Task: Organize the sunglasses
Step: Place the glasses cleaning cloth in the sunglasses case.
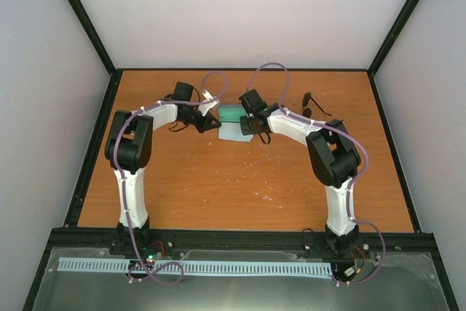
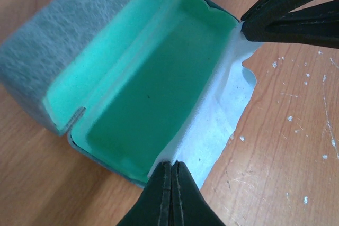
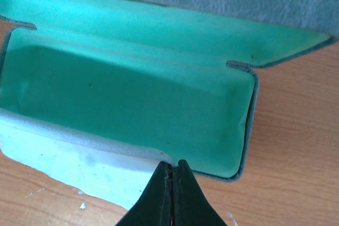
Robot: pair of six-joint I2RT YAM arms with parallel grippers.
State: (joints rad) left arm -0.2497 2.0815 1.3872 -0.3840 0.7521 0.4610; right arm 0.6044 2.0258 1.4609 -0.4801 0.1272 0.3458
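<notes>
The case (image 2: 153,104) is lying wide open on the table (image 1: 240,187), toward the far middle of the orange wood. Its green lining is facing up. The lid (image 2: 63,35) is tilting back on the far side, showing a fuzzy grey-blue outside and the same green within. The cloth (image 2: 222,115), pale blue, is running along the case's near long rim, its upper edge touching that rim and the rest spilling down onto the wood in wrinkles. White specks (image 2: 291,117) are dotting the table just beside it. Pale walls (image 1: 240,12) and black frame bars (image 1: 84,20) are closing in the table.
</notes>
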